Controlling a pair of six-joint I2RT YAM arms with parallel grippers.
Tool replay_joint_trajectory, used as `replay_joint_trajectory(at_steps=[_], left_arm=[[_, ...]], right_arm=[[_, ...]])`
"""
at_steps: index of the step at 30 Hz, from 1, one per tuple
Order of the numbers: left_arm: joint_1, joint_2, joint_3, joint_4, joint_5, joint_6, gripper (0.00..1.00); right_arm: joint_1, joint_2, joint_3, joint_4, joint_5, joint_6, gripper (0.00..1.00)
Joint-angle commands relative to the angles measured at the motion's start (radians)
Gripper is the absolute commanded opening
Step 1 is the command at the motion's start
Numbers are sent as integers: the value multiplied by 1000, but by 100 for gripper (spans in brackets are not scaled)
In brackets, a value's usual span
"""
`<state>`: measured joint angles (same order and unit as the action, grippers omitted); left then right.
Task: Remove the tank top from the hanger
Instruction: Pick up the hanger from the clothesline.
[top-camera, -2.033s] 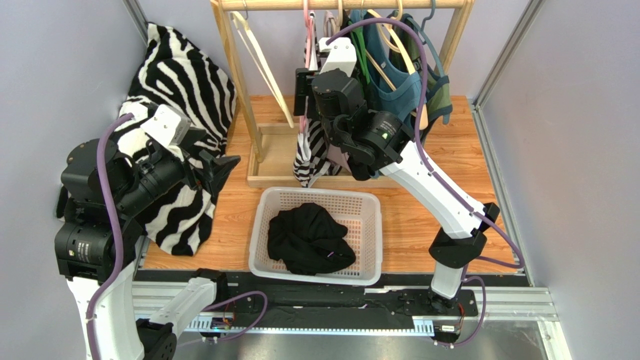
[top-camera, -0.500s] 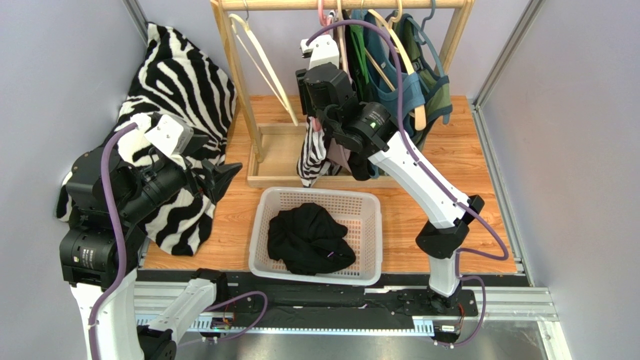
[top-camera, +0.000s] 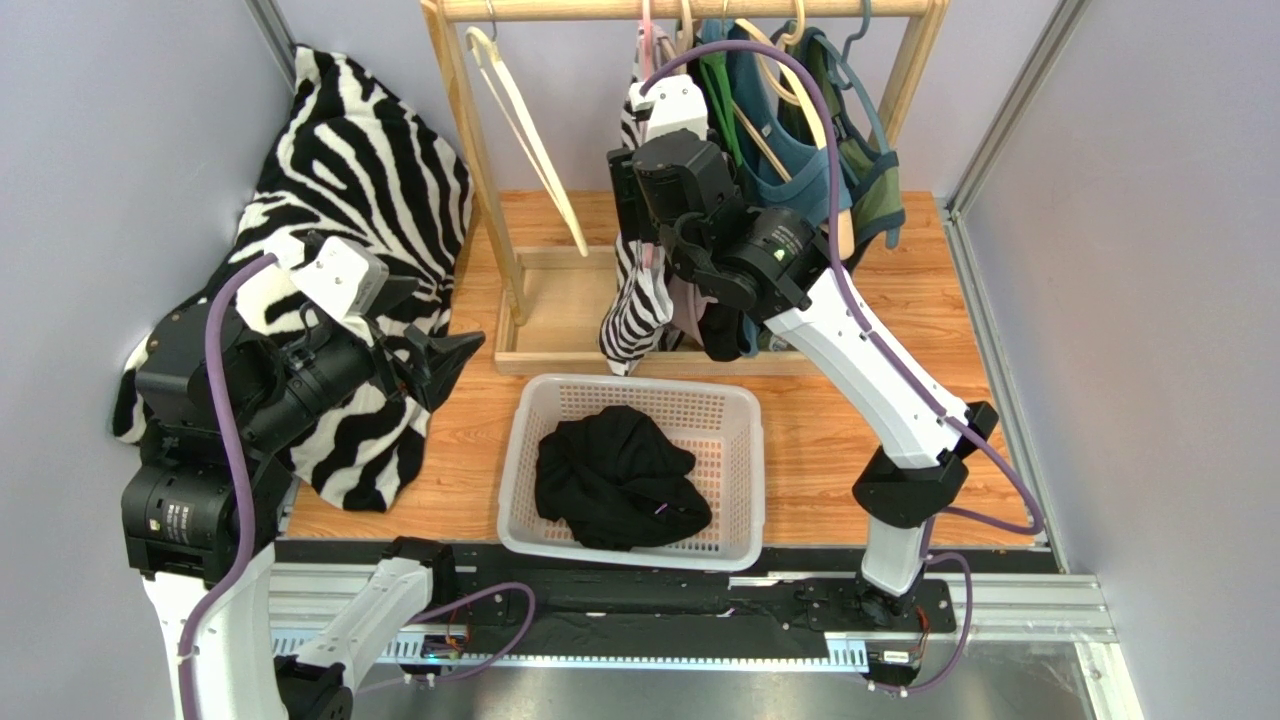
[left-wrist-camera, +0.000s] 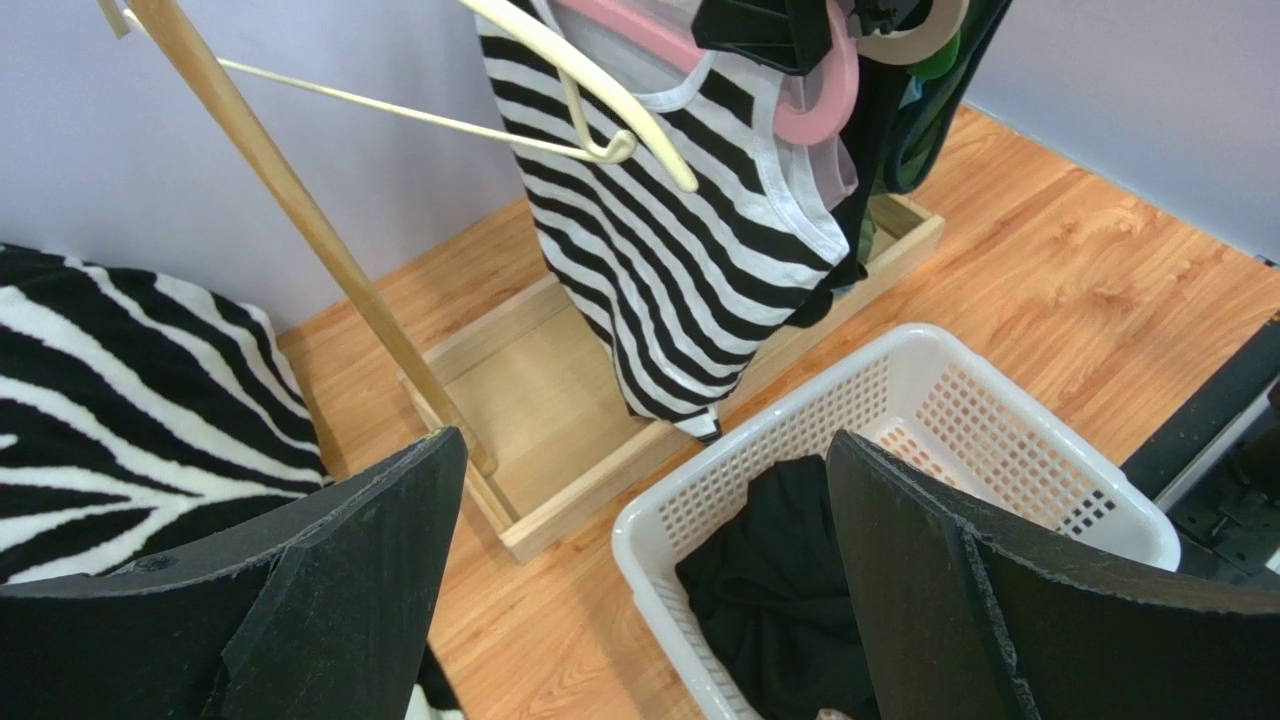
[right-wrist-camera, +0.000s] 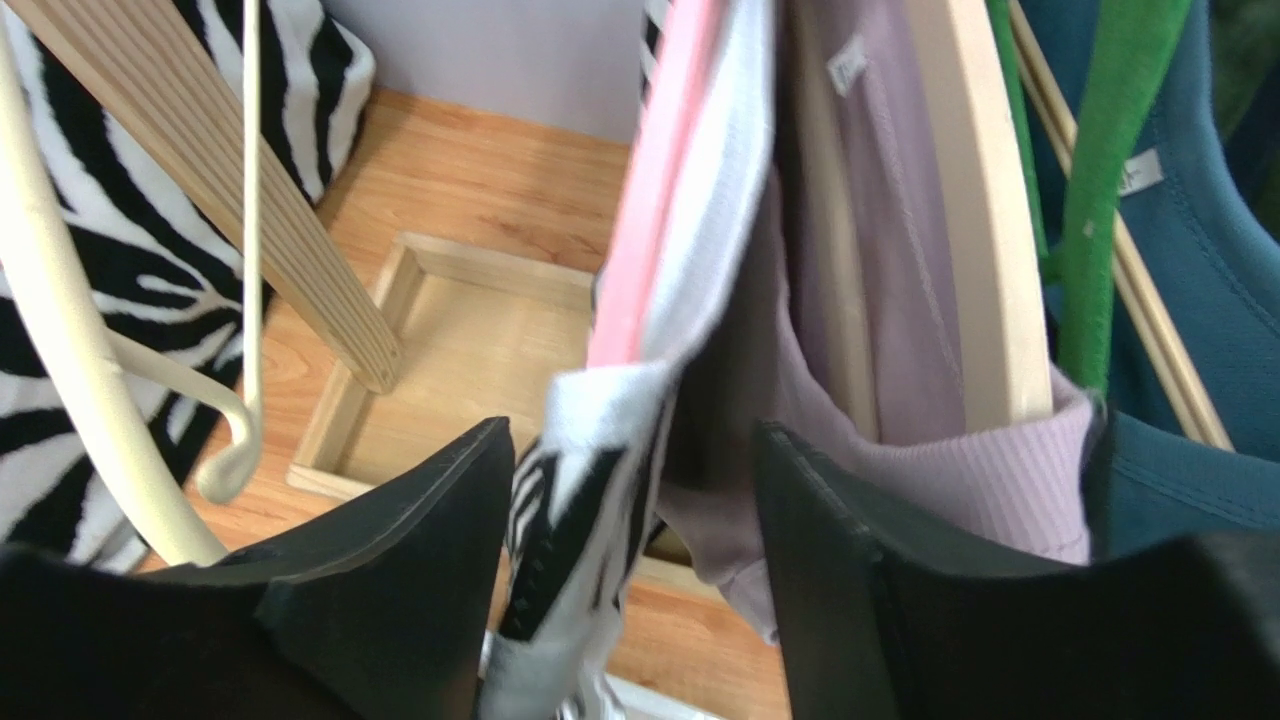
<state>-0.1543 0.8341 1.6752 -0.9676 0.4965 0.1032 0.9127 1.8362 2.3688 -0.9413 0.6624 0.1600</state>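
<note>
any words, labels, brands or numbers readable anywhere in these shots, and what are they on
No text can be read in any view.
Small tag inside the lilac top: too blurred to read.
White tag on the teal top: too blurred to read.

Bright, even light from above, with soft shadows beside the basket (top-camera: 639, 390). The top view is sharp; the right wrist view blurs the close tank top (right-wrist-camera: 579, 510).
</note>
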Motion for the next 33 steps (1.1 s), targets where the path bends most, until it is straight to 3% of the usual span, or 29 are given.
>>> replay_joint_trajectory(at_steps=[1, 7, 18, 20, 21, 23, 27, 33], left_arm=[[6, -9, 1, 30, 17, 6, 98], [6, -18, -6, 29, 22, 6, 98], [6, -38, -46, 29, 22, 7, 98], [6, -43, -55, 30, 27, 6, 98], [6, -43, -57, 30, 28, 6, 98], [6, -44, -63, 32, 28, 4, 98], [6, -47, -66, 32, 30, 4, 98], [4, -55, -77, 30, 30, 7, 98]], right_arm=[[-2, 2, 34, -96, 45, 53, 66], [-2, -2, 27, -110, 71, 55, 68], [-3, 14, 81, -14, 120, -85, 37], [-3, 9, 76, 1, 115, -105, 26], [-2, 9, 75, 4, 111, -115, 13], [-3, 6, 67, 15, 108, -125, 0], [-3, 6, 47, 39, 86, -155, 0], [-3, -49, -55, 206, 48, -223, 0]])
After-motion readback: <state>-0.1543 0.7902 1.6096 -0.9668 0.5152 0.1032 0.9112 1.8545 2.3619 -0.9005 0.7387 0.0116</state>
